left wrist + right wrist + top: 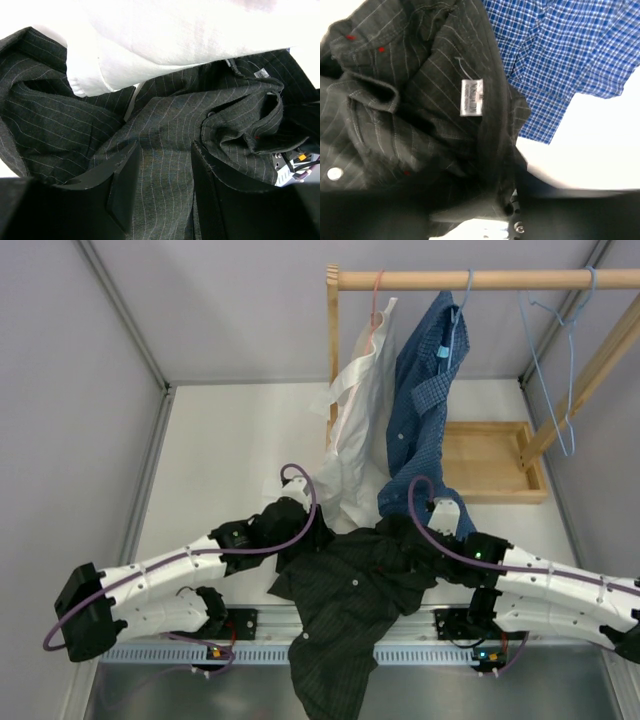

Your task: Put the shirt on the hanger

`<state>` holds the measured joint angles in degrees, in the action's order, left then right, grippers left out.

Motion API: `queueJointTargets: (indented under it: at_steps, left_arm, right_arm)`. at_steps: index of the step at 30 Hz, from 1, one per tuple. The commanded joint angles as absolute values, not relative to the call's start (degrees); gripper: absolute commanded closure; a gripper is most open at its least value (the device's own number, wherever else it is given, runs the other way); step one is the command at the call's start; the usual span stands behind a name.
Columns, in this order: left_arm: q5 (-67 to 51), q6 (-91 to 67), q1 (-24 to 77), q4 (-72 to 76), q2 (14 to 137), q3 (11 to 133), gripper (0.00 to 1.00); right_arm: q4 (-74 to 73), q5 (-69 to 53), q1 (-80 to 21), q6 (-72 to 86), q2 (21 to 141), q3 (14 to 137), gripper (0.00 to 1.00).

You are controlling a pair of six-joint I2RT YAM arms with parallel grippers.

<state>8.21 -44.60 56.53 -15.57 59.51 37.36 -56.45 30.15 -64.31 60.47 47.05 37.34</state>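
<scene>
1. Top view: the shirt (345,605) lies crumpled at lower centre of the frame, between the two wrists. Its lower part hangs over the near edge of the table (220,455).
2. Top view only: the hanger (570,390) hangs bare from the wooden rod (480,279) at upper right, well apart from the shirt. Neither wrist view shows it.
3. Also on the rod: a white shirt (355,430) and a blue checked shirt (425,390). Their hems reach down to the dark cloth.
4. Left wrist view: the left gripper (165,187) has its fingers (125,190) spread apart, with a fold of the shirt (170,125) between them. White cloth (175,30) fills the top of the frame.
5. Right wrist view: the collar area and a white label (471,97) show at centre, with blue check (560,55) at upper right.
6. The right gripper (425,535) is buried in fabric seen from above and blurred dark in its own view. Its fingers are partly open; I cannot tell whether they are closing.
</scene>
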Motion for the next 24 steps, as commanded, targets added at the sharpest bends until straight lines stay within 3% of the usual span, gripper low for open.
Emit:
queueJointTargets:
  at_steps: [1,2,7,9,14,21,24]
  left_arm:
    - [8.7,-45.6,56.7,-14.7,58.3,36.7,0.5]
    - [8.6,-46.2,56.7,-14.5,58.1,35.3,0.5]
    - [7.0,-49.4,56.6,-11.6,58.1,29.7,0.49]
    - [5.5,-52.5,56.7,-8.0,59.3,26.0,0.49]
    - [6.8,-58.3,61.3,-0.7,63.5,20.7,0.51]
    - [9.4,-59.8,77.4,19.1,70.2,18.8,0.51]
    - [13.2,-59.1,82.7,22.7,71.4,19.6,0.53]
  right_arm:
    - [-48.5,30.8,-64.1,59.9,50.3,37.4,0.81]
    - [-48.3,32.2,-64.1,59.2,50.3,38.0,1.0]
    - [-44.9,42.1,-64.2,49.6,45.8,43.5,1.0]
    - [-36.9,41.7,-64.2,36.0,44.0,45.2,1.0]
    - [-20.6,23.6,-64.1,10.2,41.1,51.2,1.0]
    - [-18.7,-4.6,-64.1,0.5,44.7,64.4,1.0]
    - [-20.2,-7.5,-64.1,-2.4,46.0,69.0,1.0]
